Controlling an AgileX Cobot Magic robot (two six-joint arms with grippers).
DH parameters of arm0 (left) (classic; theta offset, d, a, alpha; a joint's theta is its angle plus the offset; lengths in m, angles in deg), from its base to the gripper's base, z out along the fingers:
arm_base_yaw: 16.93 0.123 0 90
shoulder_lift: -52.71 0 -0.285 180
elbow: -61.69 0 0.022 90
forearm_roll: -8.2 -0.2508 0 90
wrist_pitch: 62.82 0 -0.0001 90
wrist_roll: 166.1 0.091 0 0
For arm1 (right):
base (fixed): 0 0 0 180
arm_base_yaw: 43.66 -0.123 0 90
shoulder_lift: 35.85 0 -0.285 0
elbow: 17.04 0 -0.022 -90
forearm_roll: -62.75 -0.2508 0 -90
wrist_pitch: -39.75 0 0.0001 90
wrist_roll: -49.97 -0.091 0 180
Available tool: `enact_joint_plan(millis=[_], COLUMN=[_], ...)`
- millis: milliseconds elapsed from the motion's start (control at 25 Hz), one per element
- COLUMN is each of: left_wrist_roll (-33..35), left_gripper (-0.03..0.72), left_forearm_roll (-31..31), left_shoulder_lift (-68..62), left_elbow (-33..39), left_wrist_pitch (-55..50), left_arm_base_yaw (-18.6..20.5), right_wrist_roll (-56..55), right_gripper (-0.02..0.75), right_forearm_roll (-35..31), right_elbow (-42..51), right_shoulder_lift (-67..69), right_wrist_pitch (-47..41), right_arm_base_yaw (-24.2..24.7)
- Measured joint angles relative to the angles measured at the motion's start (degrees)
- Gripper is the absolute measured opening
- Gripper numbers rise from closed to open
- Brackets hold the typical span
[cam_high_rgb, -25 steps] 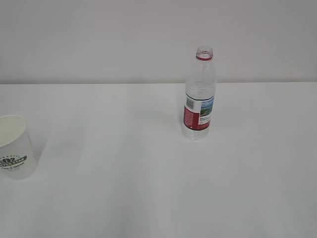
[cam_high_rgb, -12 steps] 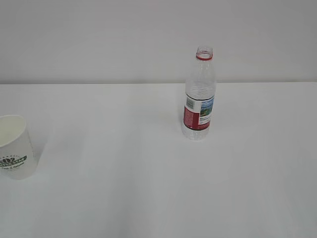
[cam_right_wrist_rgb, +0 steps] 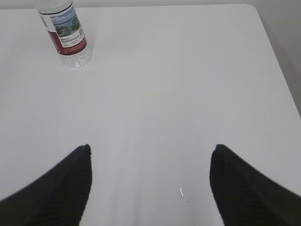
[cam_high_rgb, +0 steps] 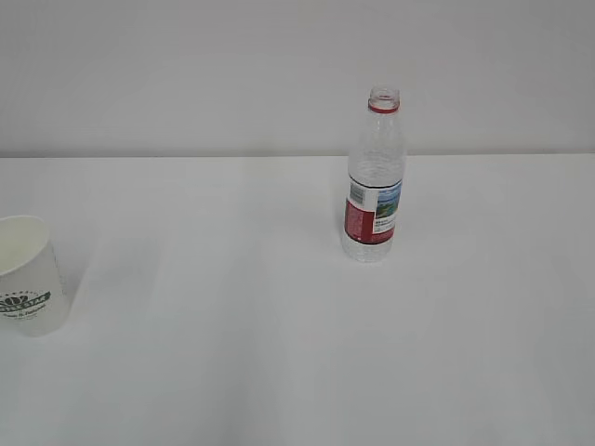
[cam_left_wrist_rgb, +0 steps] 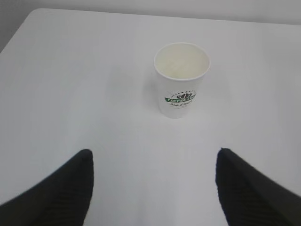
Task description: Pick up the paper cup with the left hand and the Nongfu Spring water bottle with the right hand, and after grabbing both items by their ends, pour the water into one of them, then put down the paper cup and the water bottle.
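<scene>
The paper cup (cam_high_rgb: 28, 274) stands upright at the picture's left edge in the exterior view; the left wrist view shows the cup (cam_left_wrist_rgb: 181, 80) ahead, white with a green logo, apparently empty. My left gripper (cam_left_wrist_rgb: 154, 153) is open, well short of the cup, nothing between its fingers. The Nongfu Spring water bottle (cam_high_rgb: 375, 181) stands upright and capless right of centre, red neck ring, red-and-white label. In the right wrist view the bottle (cam_right_wrist_rgb: 66, 33) sits far at the upper left, its top cut off. My right gripper (cam_right_wrist_rgb: 151, 148) is open and empty. Neither arm shows in the exterior view. I cannot make out water in the bottle.
The white table (cam_high_rgb: 279, 353) ends at a pale wall behind. The table's right edge (cam_right_wrist_rgb: 277, 56) and rounded far corner show in the right wrist view. The table's far left corner (cam_left_wrist_rgb: 28, 19) shows in the left wrist view.
</scene>
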Motion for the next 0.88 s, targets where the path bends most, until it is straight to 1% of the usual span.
enact_joint_plan(millis=[880], left_wrist_roll=[0.0], left_gripper=[0.587], left_forearm_roll=[0.0], left_shoulder_lift=[0.0], left_elbow=[0.0], left_wrist_pitch=[0.0], left_arm_base_yaw=[0.0], right_wrist_roll=[0.11], right_gripper=[0.588], right_forearm_roll=[0.0], right_elbow=[-0.14], right_shoulder_lift=[0.0], right_wrist_pitch=[0.0], right_arm_base_yaw=[0.0])
